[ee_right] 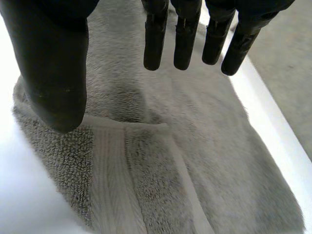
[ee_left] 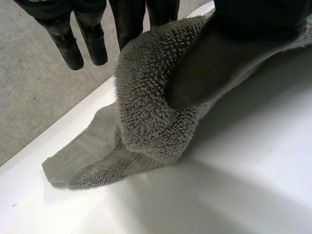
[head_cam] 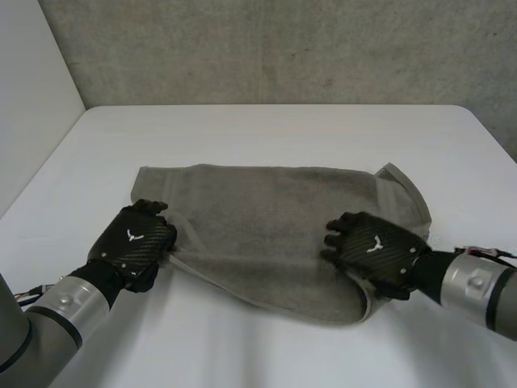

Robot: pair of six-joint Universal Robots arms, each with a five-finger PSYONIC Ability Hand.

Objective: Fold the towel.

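Observation:
A grey towel [head_cam: 258,218] lies folded over in the middle of the white table [head_cam: 266,129], its near left corner lifted. My left hand [head_cam: 133,238] sits at the towel's near left corner. In the left wrist view its thumb [ee_left: 214,58] pinches a raised fold of the towel [ee_left: 146,112], with the other fingers [ee_left: 73,39] just beyond the cloth. My right hand [head_cam: 376,246] rests over the towel's near right end. In the right wrist view its fingers [ee_right: 185,34] are straight and spread above the towel [ee_right: 195,146], holding nothing, with a woven band under the thumb.
Bare white table surrounds the towel on all sides. A grey wall [head_cam: 283,48] stands behind the table's far edge, and a pale wall [head_cam: 32,97] runs along the left. The towel's far right corner [head_cam: 400,182] is turned up slightly.

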